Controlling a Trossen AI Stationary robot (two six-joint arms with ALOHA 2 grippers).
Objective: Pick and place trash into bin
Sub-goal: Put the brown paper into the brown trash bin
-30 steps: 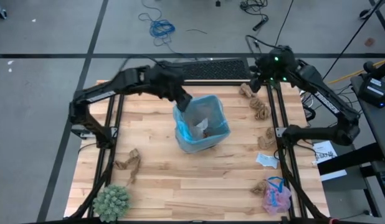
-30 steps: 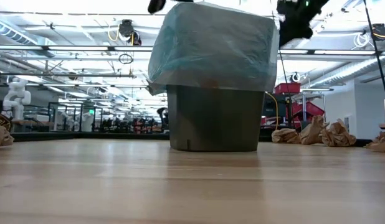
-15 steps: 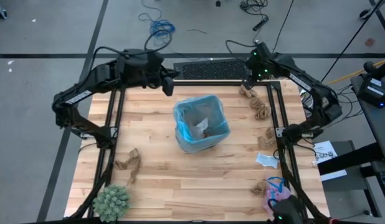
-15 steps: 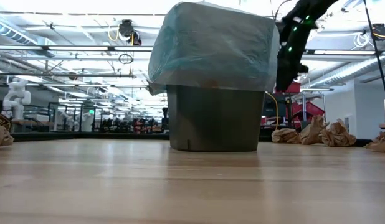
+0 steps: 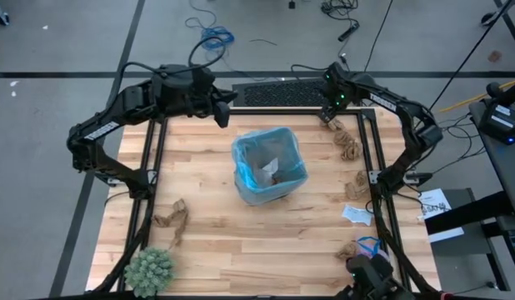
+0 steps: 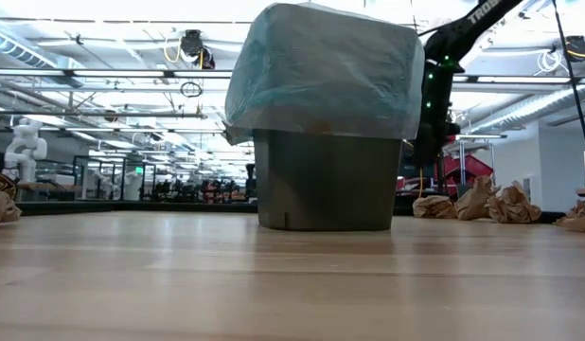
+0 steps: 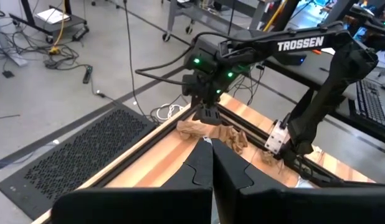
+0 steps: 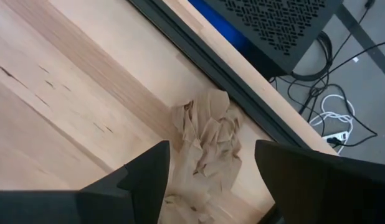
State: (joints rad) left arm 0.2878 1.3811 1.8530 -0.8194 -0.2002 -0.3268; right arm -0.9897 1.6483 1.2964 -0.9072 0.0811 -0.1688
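The small dark bin lined with a light-blue plastic bag (image 5: 269, 165) stands upright near the middle of the pale wooden plank counter (image 5: 216, 242), with a white paper bit and a brown scrap visible inside it.

The right pincer (image 5: 330, 111) hangs over the far right corner of the counter, directly above a lumpy brown crumpled paper wad (image 8: 208, 140) that lies on the wood just beside the black frame rail. Its two dark fingers (image 8: 139, 180) are spread wide apart on either side of the wad and grip nothing; whether they touch the wad cannot be told.

The left pincer (image 5: 222, 111) is held above the counter's far edge, left of the bin and well apart from it. Its fingers (image 7: 199, 171) are pressed together and empty.

More brown paper wads (image 5: 348, 147) lie along the right edge of the counter, one of them (image 5: 357, 185) farther toward the near side. A white paper bit (image 5: 356, 215) lies near the right rail, and another brown wad (image 5: 172, 221) lies toward the near left. A round green spiky plant (image 5: 149, 269) sits at the near left corner.
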